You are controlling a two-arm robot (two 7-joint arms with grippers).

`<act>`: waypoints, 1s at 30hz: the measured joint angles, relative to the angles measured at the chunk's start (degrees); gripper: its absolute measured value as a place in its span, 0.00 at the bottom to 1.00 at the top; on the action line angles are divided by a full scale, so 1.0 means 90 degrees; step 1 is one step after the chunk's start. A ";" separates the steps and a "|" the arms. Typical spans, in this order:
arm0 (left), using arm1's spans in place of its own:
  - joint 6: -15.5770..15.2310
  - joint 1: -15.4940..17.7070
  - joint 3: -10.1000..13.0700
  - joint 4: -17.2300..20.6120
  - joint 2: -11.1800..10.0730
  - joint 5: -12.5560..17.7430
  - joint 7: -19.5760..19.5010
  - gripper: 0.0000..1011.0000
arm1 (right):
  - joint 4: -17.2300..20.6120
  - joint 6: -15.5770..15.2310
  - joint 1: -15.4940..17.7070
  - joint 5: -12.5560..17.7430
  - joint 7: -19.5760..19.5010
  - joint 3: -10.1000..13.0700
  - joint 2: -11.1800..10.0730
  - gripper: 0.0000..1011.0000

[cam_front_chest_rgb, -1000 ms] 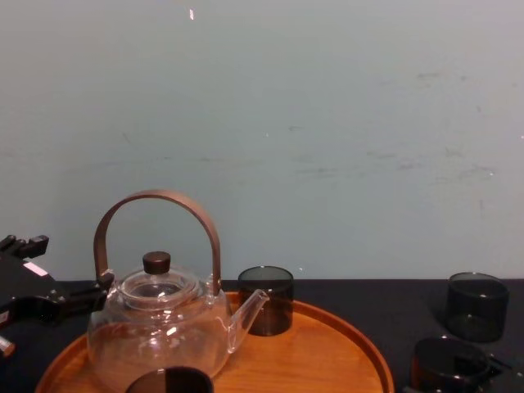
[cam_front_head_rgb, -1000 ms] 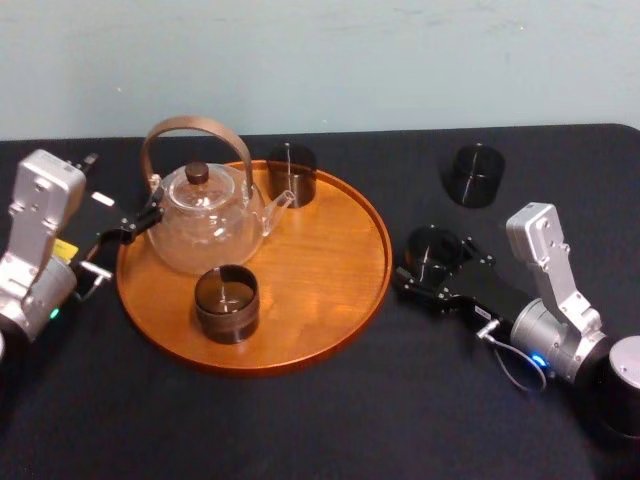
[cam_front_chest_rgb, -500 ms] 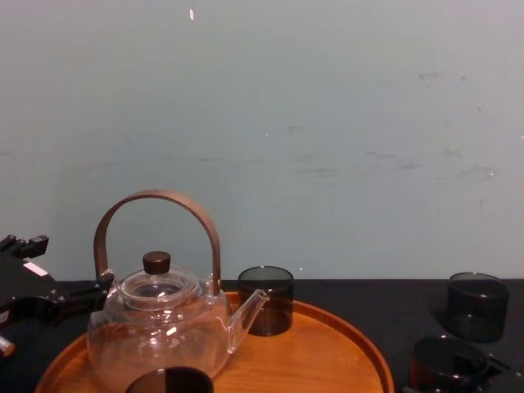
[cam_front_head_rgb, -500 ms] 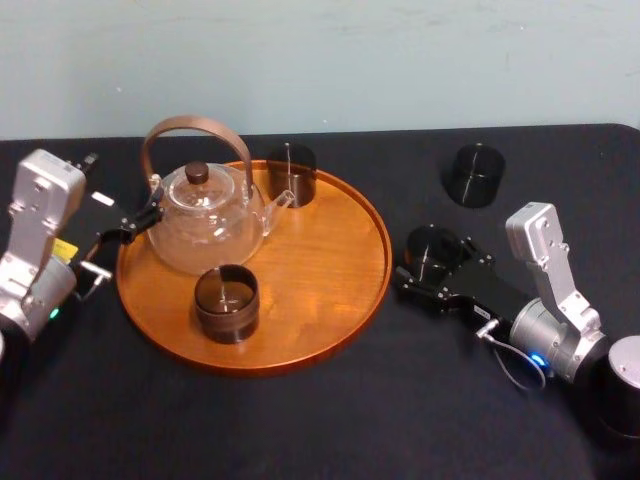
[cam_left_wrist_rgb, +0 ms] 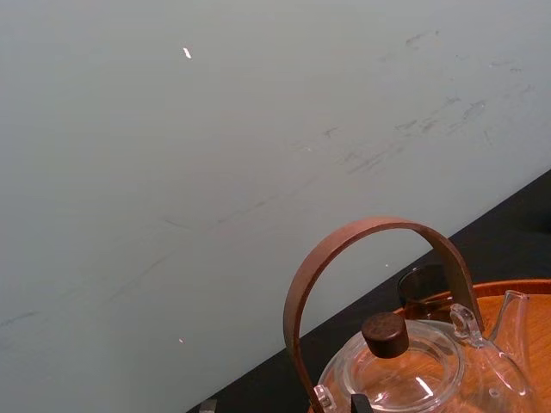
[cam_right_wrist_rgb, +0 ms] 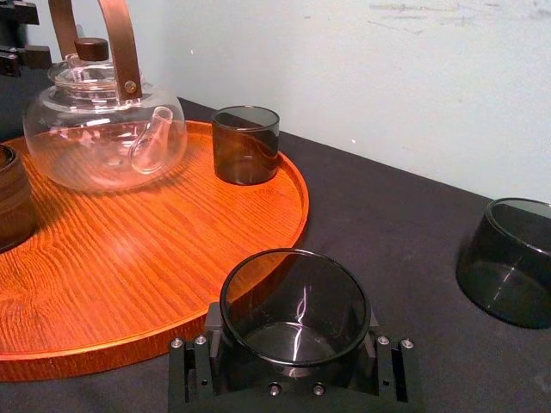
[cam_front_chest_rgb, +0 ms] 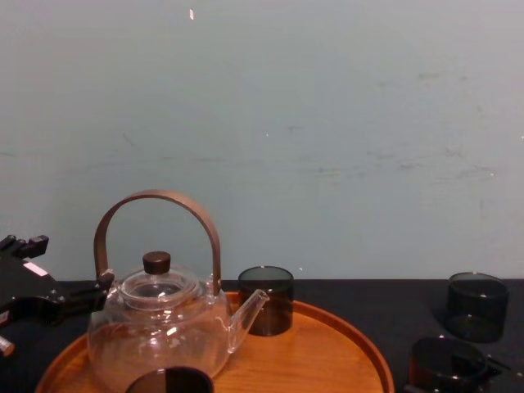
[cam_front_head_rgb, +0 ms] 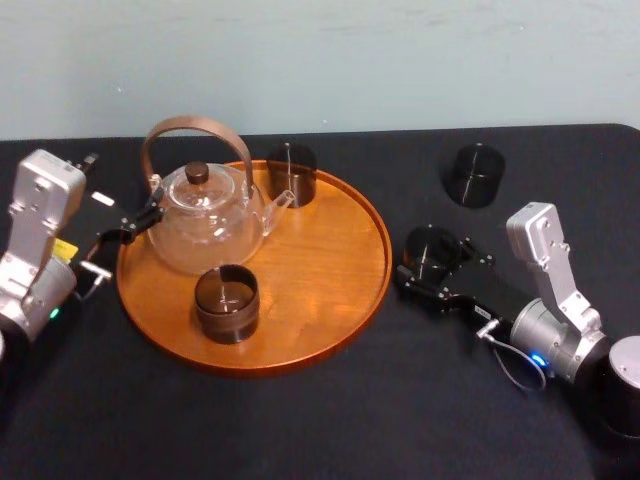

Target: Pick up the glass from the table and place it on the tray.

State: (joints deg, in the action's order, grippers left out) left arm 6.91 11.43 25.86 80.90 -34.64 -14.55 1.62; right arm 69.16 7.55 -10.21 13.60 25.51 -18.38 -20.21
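Four smoked glasses stand about: two on the tray (cam_front_head_rgb: 330, 300), two on the black desk (cam_front_head_rgb: 400, 400). The tray lies on the desk's left half. The gripped glass (cam_front_head_rgb: 430, 245) is upright on the right half, near the tray's right rim but apart from it. The right gripper (cam_front_head_rgb: 436, 268) reaches it from the desk's near right corner. Its jaws sit against the lower wall on either side, with no gap showing in the right wrist view. There the jaw blocks hide the glass's base, so I cannot tell whether it rests on the desk or is just off it.

The far glass (cam_front_head_rgb: 474, 175) stands well apart, toward the far edge. On the tray, the rear tray glass (cam_front_head_rgb: 291, 173) is at the far rim beside the spout of the clear teapot (cam_front_head_rgb: 205, 225). The front tray glass (cam_front_head_rgb: 226, 303) stands before the pot; the chest view cuts off all but its rim.

The left gripper (cam_front_head_rgb: 128, 228) hangs at the tray's left rim, just beside the pot. Its jaws are apart.
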 joint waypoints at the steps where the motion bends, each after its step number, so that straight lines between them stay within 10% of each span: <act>1: 0.0000 0.0000 0.0000 0.0000 0.0000 0.0000 0.0000 1.00 | 0.0001 -0.0001 0.0001 0.0007 0.0004 0.0001 -0.0002 0.90; 30: 0.0000 0.0000 0.0000 0.0000 0.0000 0.0000 0.0000 1.00 | 0.1115 -0.0645 0.0289 0.0045 -0.0197 0.0035 -0.0222 0.90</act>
State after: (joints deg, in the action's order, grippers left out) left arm 6.91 11.43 25.86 80.90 -34.65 -14.55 1.62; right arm 79.20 1.75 -7.61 14.01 23.74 -18.06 -22.22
